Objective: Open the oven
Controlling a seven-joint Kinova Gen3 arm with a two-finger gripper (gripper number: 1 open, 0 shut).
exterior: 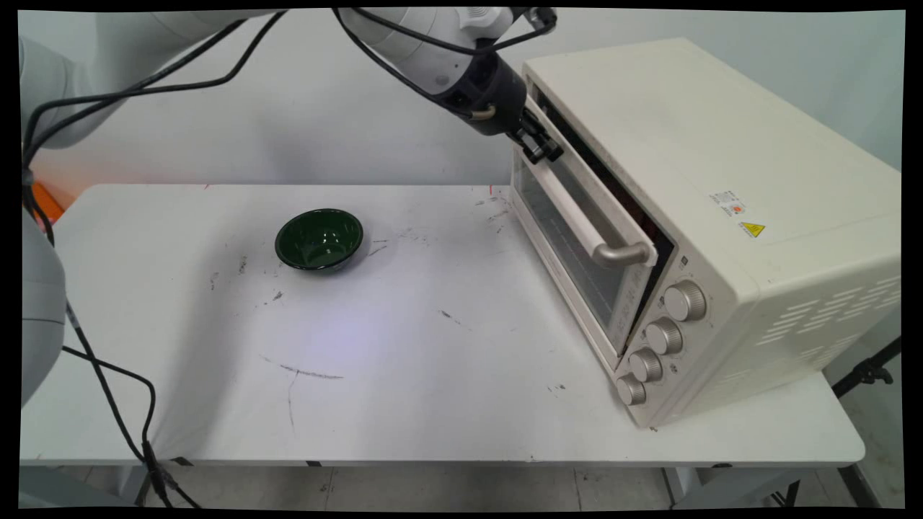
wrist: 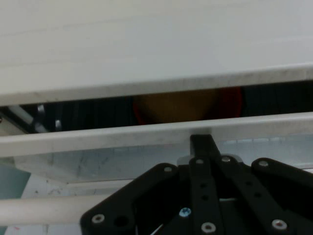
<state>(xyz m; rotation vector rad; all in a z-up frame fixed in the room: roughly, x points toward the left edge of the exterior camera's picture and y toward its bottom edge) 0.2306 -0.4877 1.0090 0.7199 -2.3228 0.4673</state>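
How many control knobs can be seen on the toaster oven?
4. The knobs stand in one column on the toaster oven front panel, right of its door: top, second, third, bottom.

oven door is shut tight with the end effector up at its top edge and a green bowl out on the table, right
Not quite: the oven door is ajar, not shut tight. The hand view shows a dark gap between its top edge and the oven body. The end effector is at that top edge, and the green bowl sits out on the table.
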